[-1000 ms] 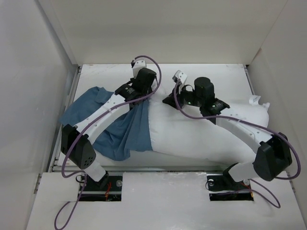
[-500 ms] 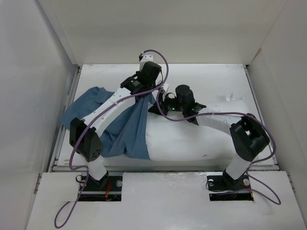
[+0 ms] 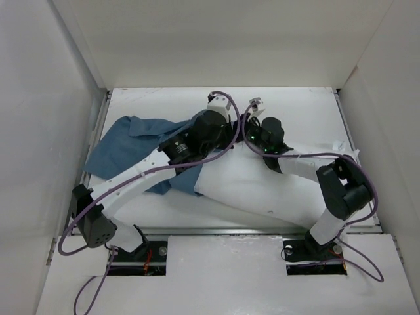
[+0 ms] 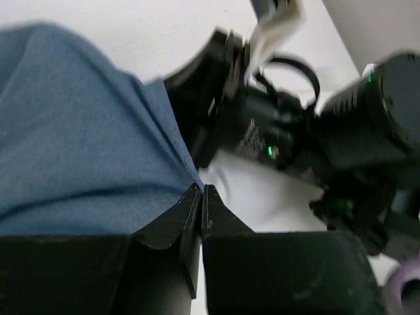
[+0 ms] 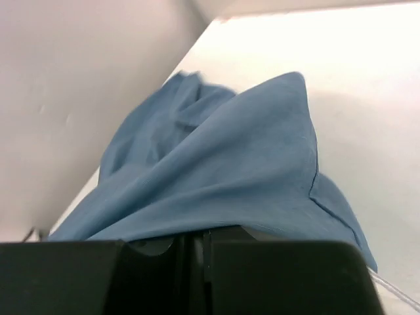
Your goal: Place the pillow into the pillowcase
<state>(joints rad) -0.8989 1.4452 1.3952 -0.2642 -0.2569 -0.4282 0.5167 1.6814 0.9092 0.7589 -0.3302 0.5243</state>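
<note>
Overhead and wrist views of the bagging step. The large plump white fabric pillow [image 3: 262, 187] lies slantwise on the white table [image 3: 295, 105], right of centre, with its left end meeting the thin, wrinkled slate-blue cloth pillowcase [image 3: 128, 147], which spreads toward the left wall. Nearly all of the pillow shows uncovered, so insertion appears barely begun.

Both arms reach to the same place, at the pillow's far left corner, where the blue cloth ends. The left arm's fingers [image 4: 197, 200] are pressed together with the blue hem pinched between their tips, white pillow just beyond. The right arm's fingers [image 5: 190, 244] are likewise closed, and blue cloth rises from them in a taut tent, which suggests they clamp a second spot on the hem.

Two grips close together on the rim probably serve to hold the mouth up and apart, so that it can be drawn over the corner. The thin cloth may slip or bunch against the bulky pillow.
</note>
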